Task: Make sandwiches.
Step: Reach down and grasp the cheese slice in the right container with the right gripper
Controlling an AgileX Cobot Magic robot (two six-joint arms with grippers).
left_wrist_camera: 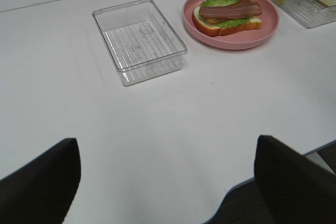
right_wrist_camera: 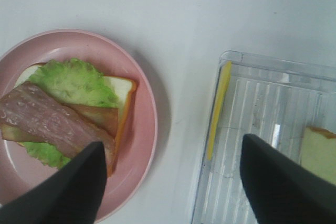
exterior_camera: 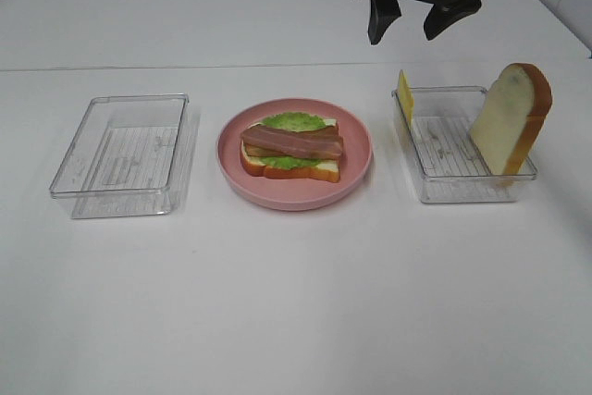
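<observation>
Overhead, my right gripper (exterior_camera: 406, 36) hangs wide open and empty. Beneath it in the clear tray (exterior_camera: 462, 193), the cheese (exterior_camera: 404, 94) stands on edge and the bread slice (exterior_camera: 507, 122) leans upright, probably so that each offers an edge to pinch. The unfinished sandwich (exterior_camera: 292, 147) lies plated below, toward my left arm's side. My left gripper (left_wrist_camera: 167, 141), equally wide and empty, sits well back from it.

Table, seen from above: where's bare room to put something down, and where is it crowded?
The wide front strip of table before the trays is bare, as are the gaps flanking the pink plate. The left tray holds nothing. The right tray is crowded: bread slice, cheese.
</observation>
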